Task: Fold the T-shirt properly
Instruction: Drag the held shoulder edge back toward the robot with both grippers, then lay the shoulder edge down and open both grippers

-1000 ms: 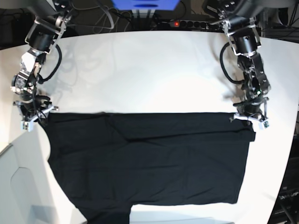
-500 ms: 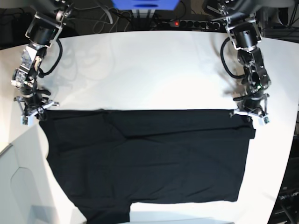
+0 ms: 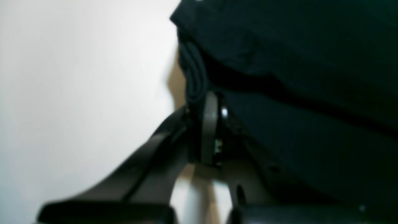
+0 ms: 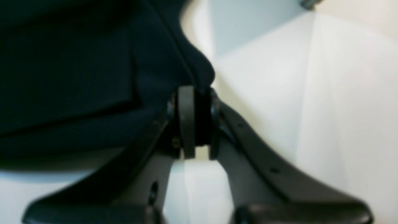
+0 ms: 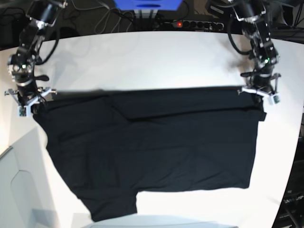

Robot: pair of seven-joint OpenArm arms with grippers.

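The black T-shirt (image 5: 152,147) lies spread over the white table (image 5: 152,57), its far edge stretched straight between both grippers. In the base view my left gripper (image 5: 259,95) is at the shirt's far right corner. My right gripper (image 5: 29,102) is at its far left corner. The left wrist view shows the left gripper (image 3: 199,99) shut on a bunched fold of the T-shirt (image 3: 295,62). In the right wrist view the right gripper (image 4: 197,93) is shut on the edge of the T-shirt (image 4: 77,62). A sleeve hangs toward the near left.
A power strip (image 5: 190,23) with a red light, cables and a blue object (image 5: 147,4) sit behind the table's far edge. A pale grey panel (image 5: 19,190) stands beside the table's left edge. Bare table lies beyond the shirt.
The right gripper has shut on the shirt's far left corner. Both grippers have moved toward the far side of the table, pulling the shirt's far edge with them.
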